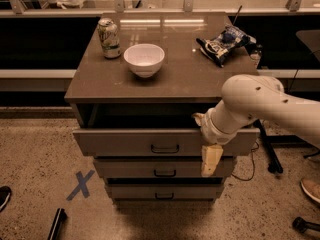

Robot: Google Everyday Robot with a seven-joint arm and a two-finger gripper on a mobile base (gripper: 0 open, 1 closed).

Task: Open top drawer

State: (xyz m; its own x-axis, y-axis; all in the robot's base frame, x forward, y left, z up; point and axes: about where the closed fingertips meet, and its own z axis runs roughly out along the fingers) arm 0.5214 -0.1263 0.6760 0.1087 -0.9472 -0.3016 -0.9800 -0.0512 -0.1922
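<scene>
At the middle of the speckled floor stands a grey-brown cabinet (170,81), and everything else is placed from it. Its flat top carries three things, and its front holds three drawers stacked one above another.

A bulky white arm (260,101) reaches in from the cabinet's right side and bends down over the right front corner.

Just under the cabinet's top, the top drawer (125,141) stands partly open. Its front sits forward of the two below, with a dark gap above it, and its small dark loop handle (165,148) is at the middle of the front.

The middle drawer (130,168) and the bottom drawer (135,191) sit further back.

The gripper (209,149) is at the right end of the top drawer's front, well to the right of the handle. It is open.

On the cabinet's top, a white bowl (144,59) sits near the centre, a crumpled snack bag (222,43) lies at the back right, and a drink can (109,38) stands at the back left.

On the floor to the cabinet's front left is a blue taped X (80,185).
</scene>
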